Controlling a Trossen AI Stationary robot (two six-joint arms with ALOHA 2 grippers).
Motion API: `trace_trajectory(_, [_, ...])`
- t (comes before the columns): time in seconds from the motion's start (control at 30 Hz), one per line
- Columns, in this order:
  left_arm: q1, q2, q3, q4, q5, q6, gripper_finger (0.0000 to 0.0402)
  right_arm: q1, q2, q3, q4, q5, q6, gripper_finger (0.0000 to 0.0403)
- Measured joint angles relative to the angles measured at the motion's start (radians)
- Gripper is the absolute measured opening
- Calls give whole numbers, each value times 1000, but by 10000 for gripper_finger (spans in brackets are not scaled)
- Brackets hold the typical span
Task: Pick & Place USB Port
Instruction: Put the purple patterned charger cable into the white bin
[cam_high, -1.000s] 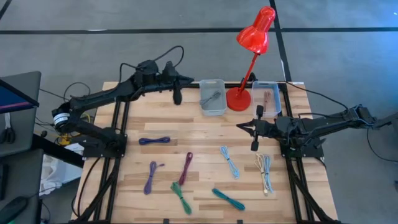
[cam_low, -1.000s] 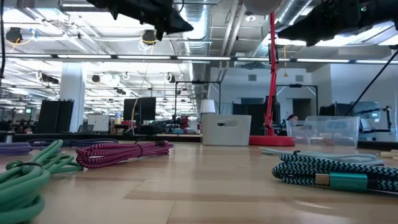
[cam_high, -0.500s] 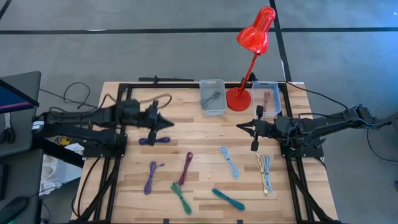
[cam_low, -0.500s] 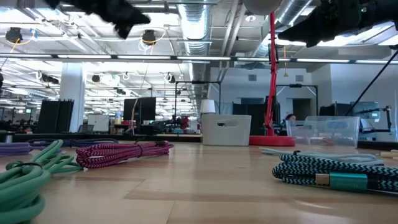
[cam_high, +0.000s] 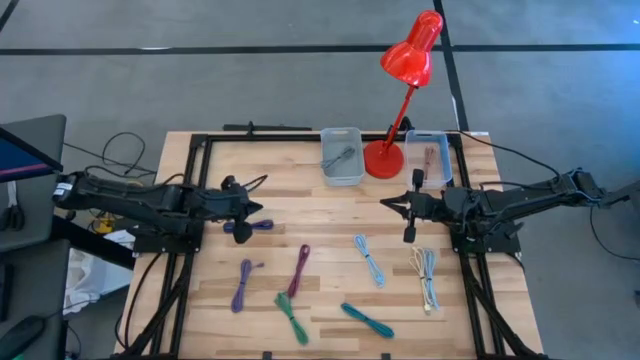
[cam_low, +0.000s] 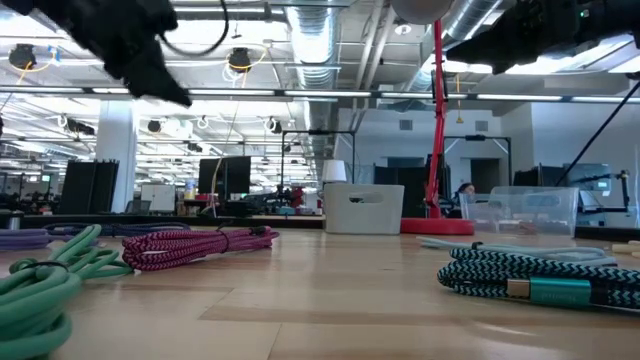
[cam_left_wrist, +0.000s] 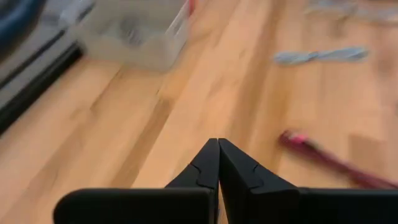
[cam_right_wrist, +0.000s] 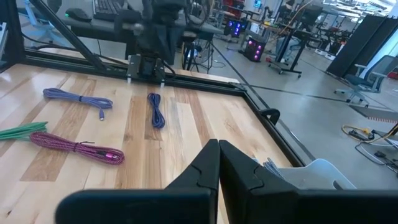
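Note:
Several coiled USB cables lie flat on the wooden table: dark blue, purple, magenta, green, teal, light blue and white. My left gripper hovers shut above the dark blue cable; the low view shows it well above the table. Its fingertips meet in the left wrist view, with the magenta cable ahead. My right gripper waits shut at mid-right.
A grey bin with a cable in it and a clear bin stand at the far edge, a red desk lamp between them. Black frame rails run along the table's sides. Bare wood lies at the centre.
My left arm has swung from the far edge beside the grey bin toward the table's near-left, ending over the dark blue cable and lower than before. The cables have stayed where they were.

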Motion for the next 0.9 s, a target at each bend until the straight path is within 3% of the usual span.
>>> trace_trajectory(0.17, [28, 72, 0, -29, 5, -57, 26, 0, 1, 0, 3, 0, 2, 1])
trace_trajectory(0.53, [82, 265, 0, -63, 112, -69, 113, 0, 1, 0, 3, 0, 2, 1])
trace_trajectory(0.9, [82, 364, 0, -112, 74, -102, 154, 0, 1, 0, 3, 0, 2, 1])
